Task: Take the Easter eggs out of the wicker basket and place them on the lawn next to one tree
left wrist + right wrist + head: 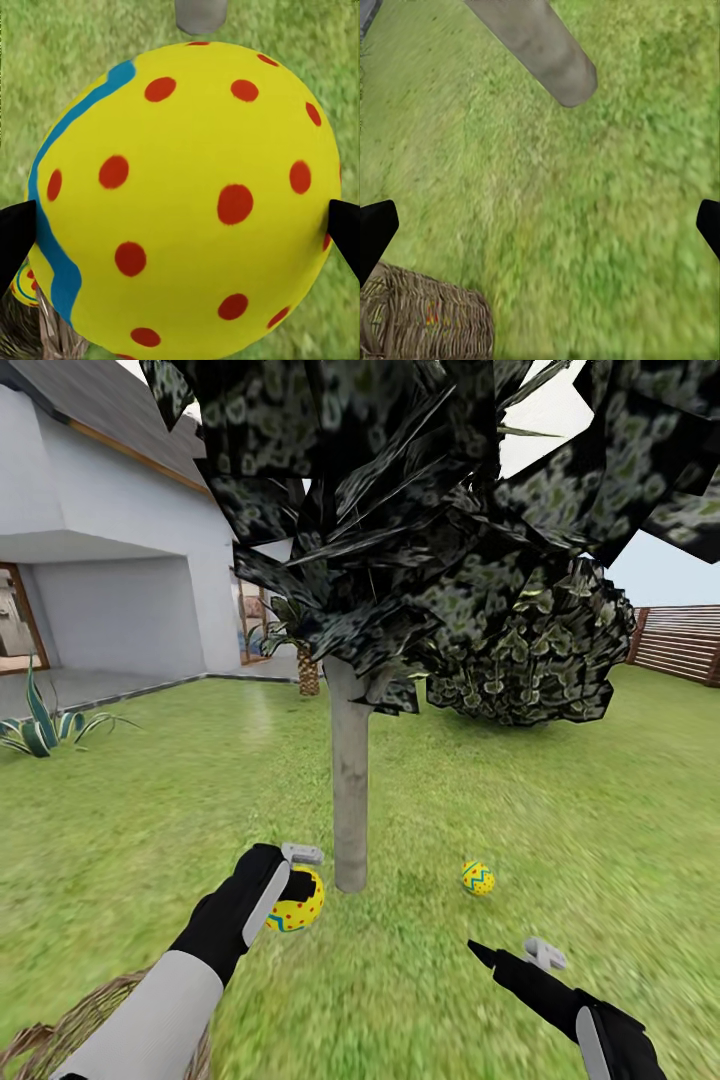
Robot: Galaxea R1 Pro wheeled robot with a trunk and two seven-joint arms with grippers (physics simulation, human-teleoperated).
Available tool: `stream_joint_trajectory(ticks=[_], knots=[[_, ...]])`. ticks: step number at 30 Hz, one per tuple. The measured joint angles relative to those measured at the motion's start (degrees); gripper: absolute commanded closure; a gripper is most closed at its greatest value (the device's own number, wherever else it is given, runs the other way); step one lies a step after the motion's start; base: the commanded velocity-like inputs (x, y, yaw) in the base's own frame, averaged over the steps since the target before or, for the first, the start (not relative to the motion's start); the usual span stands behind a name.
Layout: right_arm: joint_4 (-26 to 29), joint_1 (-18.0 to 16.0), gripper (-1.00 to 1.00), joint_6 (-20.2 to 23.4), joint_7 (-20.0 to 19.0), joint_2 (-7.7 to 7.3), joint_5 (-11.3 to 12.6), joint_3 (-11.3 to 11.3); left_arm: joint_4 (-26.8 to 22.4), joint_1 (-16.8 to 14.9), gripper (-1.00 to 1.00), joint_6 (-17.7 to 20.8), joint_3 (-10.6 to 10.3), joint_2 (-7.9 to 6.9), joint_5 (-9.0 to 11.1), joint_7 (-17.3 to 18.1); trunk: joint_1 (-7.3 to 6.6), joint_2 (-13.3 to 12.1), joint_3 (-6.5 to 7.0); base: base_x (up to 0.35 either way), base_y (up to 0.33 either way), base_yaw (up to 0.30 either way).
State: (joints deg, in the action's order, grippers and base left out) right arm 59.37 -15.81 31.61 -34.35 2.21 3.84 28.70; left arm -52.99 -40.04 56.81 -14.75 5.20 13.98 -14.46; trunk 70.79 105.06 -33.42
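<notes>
Now left tool (300,882) grips red-dotted egg (187,202) just beside the tree (350,790)

A striped agave (38,728) grows beside the grey patio (90,688) (near the house).

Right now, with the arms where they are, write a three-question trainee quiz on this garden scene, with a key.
1. True or false: the left gripper is shut on a red-dotted egg.
2. Multiple choice: the zigzag egg lies (A) in the wicker basket, (B) on the lawn near the tree trunk, (C) on the paved patio.
3. Fill in: the right gripper holds ______.

Key
1. True: the left wrist view shows a fingertip at each side of the egg.
2. B: it sits on grass just right of the trunk.
3. Nothing: its jaws stand open over bare grass.
</notes>
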Motion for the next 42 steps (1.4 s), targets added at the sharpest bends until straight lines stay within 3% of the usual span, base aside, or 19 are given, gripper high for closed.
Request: stream_joint_trajectory(ticks=[16, 42], knots=[[-0.07, -0.01, -1.00, -0.04, 0.00, -0.06, 0.00, 0.02, 0.31, -0.01, 1.00, -0.65, 0.00, 0.01, -0.07, 0.00, -3.51, -6.42, 2.87, 0.000, 0.000, -0.020], [-0.07, 0.03, -1.00, -0.04, 0.00, -0.07, 0.00, 0.02, 0.32, -0.01, 1.00, -0.65, -0.02, 0.01, -0.09, 0.00, -9.23, -16.85, 7.54, 0.000, 0.000, -0.267]])
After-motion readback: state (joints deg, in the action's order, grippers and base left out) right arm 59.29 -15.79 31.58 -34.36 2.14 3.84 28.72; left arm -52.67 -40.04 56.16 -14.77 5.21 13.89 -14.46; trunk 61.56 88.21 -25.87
